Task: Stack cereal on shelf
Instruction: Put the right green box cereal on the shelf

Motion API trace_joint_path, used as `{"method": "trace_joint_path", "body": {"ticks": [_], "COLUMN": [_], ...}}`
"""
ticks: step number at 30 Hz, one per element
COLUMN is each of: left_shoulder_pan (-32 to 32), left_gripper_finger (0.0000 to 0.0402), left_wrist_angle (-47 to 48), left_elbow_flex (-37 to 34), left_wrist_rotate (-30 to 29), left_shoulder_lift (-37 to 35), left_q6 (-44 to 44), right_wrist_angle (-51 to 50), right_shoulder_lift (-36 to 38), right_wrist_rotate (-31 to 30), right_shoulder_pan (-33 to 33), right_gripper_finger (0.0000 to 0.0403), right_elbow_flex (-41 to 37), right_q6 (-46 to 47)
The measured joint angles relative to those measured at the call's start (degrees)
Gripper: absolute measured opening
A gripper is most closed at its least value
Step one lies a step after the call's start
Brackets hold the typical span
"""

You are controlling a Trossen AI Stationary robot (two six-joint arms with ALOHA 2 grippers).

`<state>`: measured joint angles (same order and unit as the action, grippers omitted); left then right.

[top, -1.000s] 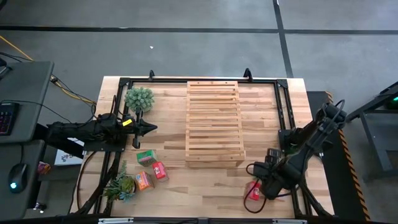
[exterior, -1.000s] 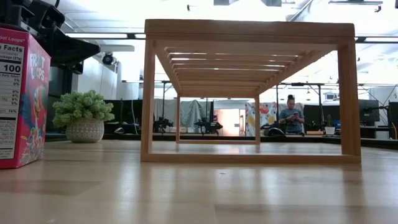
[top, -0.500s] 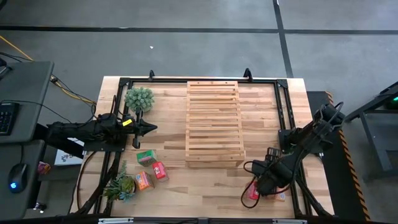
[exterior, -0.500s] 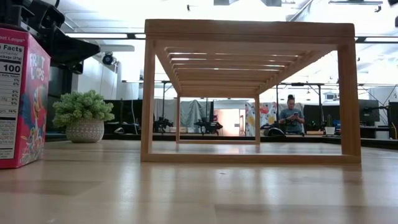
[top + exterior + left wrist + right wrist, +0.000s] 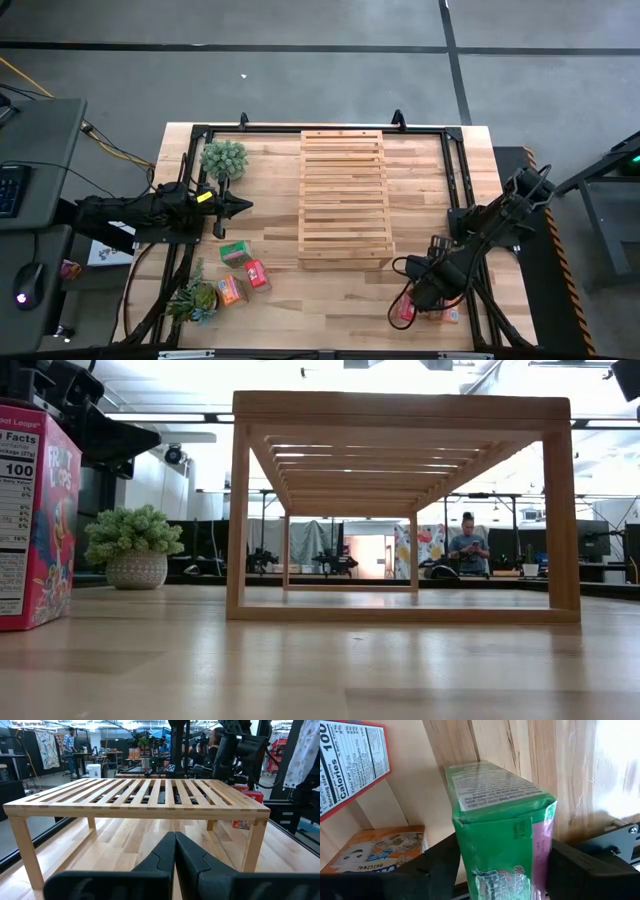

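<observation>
The shelf (image 5: 342, 195) stands at the middle of the table, toward the far edge. At the near right corner my right gripper (image 5: 415, 297) points down, shut on a green cereal box (image 5: 500, 835) that it hides in the high view. Beside it stand a red cereal box (image 5: 405, 313) and an orange one (image 5: 450, 316) lying flat. At the near left are a green (image 5: 237, 252), a red (image 5: 256, 273) and an orange (image 5: 230, 290) cereal box. My left gripper (image 5: 245, 207) is shut, level, at the table's left, pointing at the shelf (image 5: 140, 795). My right gripper has the green box between its two fingers (image 5: 440, 870), one flat against each of its broad sides (image 5: 465, 865). The fingers come from above, pointing down. The box stands upright on the tabletop, with its upper end toward the wrist.
One potted plant (image 5: 223, 158) stands at the far left, another (image 5: 195, 298) at the near left corner. In the low view a red cereal box (image 5: 35, 515) and a plant (image 5: 135, 545) show left of the shelf (image 5: 400, 405). A black frame rail (image 5: 455, 170) runs around the table.
My right gripper has sunk toward the boxes at the near right corner and shifted a little toward the table's far edge. My left arm has kept still.
</observation>
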<state>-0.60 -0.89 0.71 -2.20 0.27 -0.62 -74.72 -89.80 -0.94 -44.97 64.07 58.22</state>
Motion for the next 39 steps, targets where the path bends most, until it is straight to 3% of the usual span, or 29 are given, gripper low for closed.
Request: {"method": "trace_joint_path", "body": {"ticks": [10,16,26,30,34,39], "left_shoulder_pan": [0.0,0.0,0.0,0.0,0.0,0.0], "left_gripper_finger": [0.0000,0.0000,0.0000,0.0000,0.0000,0.0000], "left_wrist_angle": [0.0,0.0,0.1,0.1,0.1,0.1], "left_elbow_flex": [0.0,0.0,0.0,0.0,0.0,0.0], "left_wrist_rotate": [0.0,0.0,0.0,0.0,0.0,0.0], "left_shoulder_lift": [0.0,0.0,0.0,0.0,0.0,0.0], "left_q6": [0.0,0.0,0.0,0.0,0.0,0.0], "right_wrist_angle": [-2.9,-14.2,-14.8,-14.7,-14.9,-15.2], "right_shoulder_lift": [0.2,0.2,2.1,2.1,2.1,2.0], "right_wrist_rotate": [2.0,-0.4,-14.7,-26.1,-38.6,-40.4], "right_shoulder_pan": [0.0,0.6,6.8,9.4,14.0,24.8], "right_gripper_finger": [0.0110,0.0092,0.0102,0.0102,0.0103,0.0103], "right_elbow_flex": [2.1,13.0,41.0,51.4,56.7,57.1], "right_q6": [-2.5,-5.8,-19.0,-26.8,-26.7,-20.2]}}
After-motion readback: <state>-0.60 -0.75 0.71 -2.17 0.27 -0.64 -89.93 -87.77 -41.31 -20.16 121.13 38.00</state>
